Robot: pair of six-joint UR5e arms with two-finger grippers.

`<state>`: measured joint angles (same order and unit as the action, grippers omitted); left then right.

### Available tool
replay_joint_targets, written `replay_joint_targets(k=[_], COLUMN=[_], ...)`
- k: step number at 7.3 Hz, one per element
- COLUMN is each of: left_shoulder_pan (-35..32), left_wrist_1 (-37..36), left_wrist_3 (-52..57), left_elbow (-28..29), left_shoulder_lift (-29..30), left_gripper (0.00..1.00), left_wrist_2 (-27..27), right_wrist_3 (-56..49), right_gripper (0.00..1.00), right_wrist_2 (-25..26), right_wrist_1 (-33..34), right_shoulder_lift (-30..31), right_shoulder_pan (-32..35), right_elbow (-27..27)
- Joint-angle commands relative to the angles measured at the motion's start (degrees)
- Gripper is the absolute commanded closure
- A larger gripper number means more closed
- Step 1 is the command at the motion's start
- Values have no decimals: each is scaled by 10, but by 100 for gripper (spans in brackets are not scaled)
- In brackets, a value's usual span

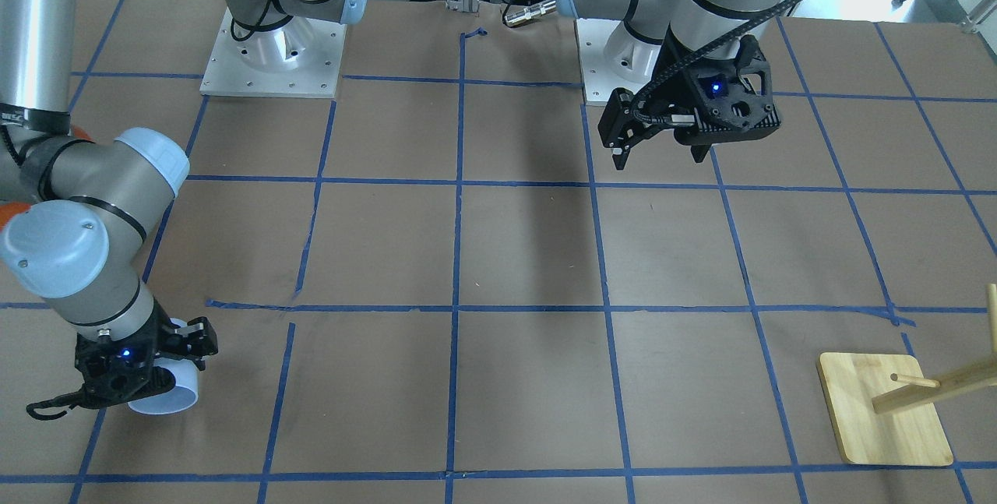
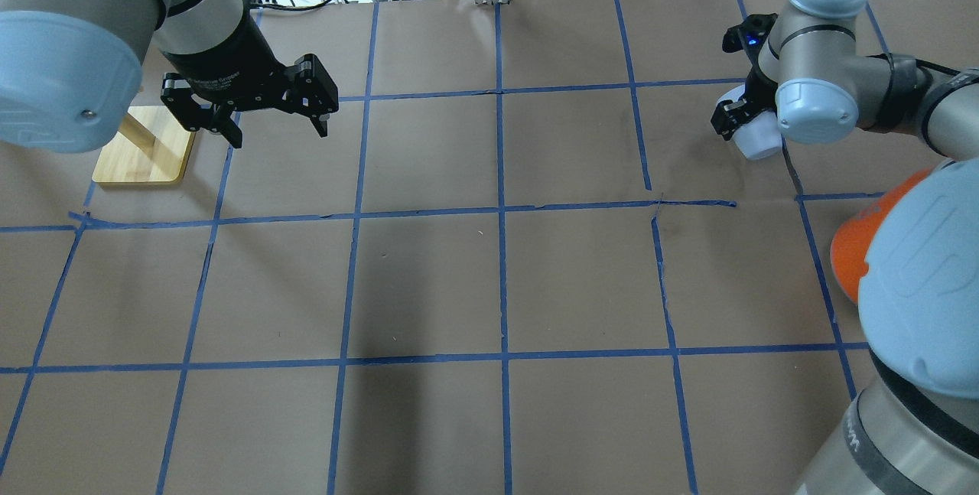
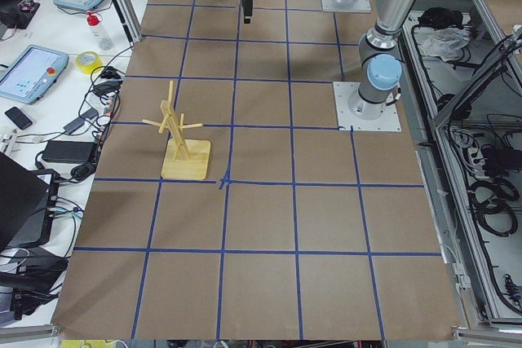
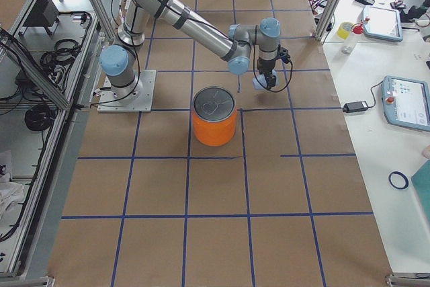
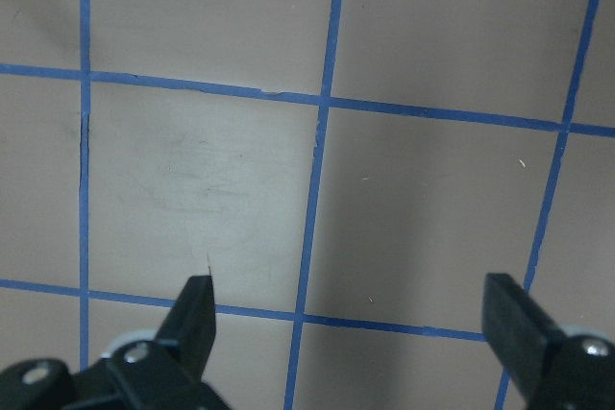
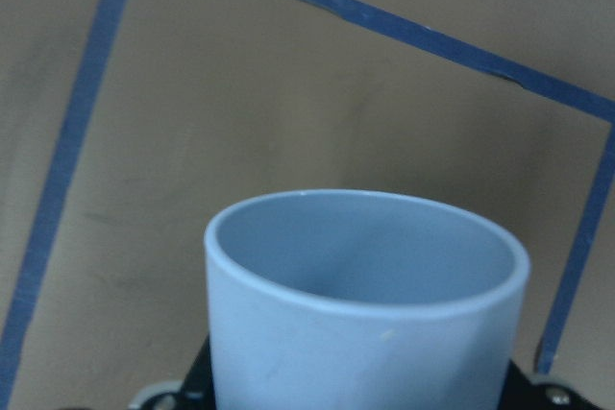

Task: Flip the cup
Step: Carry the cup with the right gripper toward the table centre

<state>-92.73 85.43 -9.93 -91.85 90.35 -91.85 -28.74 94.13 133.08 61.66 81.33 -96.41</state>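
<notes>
The pale blue cup [image 6: 365,314] fills the bottom of the right wrist view. Its open mouth points sideways, across the gripper, and its bluish inside shows. The right gripper [image 1: 177,370] is clamped on it, with the fingers pinched on its handle and none inside the cup. Whether the cup touches the brown, blue-taped table [image 1: 530,379] cannot be told. The big orange can with a silver lid [image 4: 215,126] stands upright, well apart from those fingers. The left gripper [image 2: 277,131] hangs over bare paper, its fingers [image 5: 197,309] spread wide with nothing between them. A wooden peg stand [image 2: 145,158] sits well away from those fingers, on the side away from the cup.
</notes>
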Motion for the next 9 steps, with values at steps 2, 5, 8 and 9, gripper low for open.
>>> replay_joint_targets(k=[2,5,8,9], left_shoulder_pan=[-1,0,-1,0], left_wrist_1=[0,0,0,0], left_wrist_3=[0,0,0,0], left_elbow=[0,0,1,1], left_shoulder_lift=[0,1,1,0], left_gripper=[0,0,0,0], left_wrist_2=[0,0,0,0], right_wrist_3=[-59,-125,-332,-400], right_gripper=[100,100,100,100], right_wrist_2=[-2,5,-1,-1], right_wrist_1=[8,6,48,39], right_shoulder_lift=[2,-3,-15,-24], right_shoulder_pan=[86,158,195,204], right_elbow=[9,18,33,34])
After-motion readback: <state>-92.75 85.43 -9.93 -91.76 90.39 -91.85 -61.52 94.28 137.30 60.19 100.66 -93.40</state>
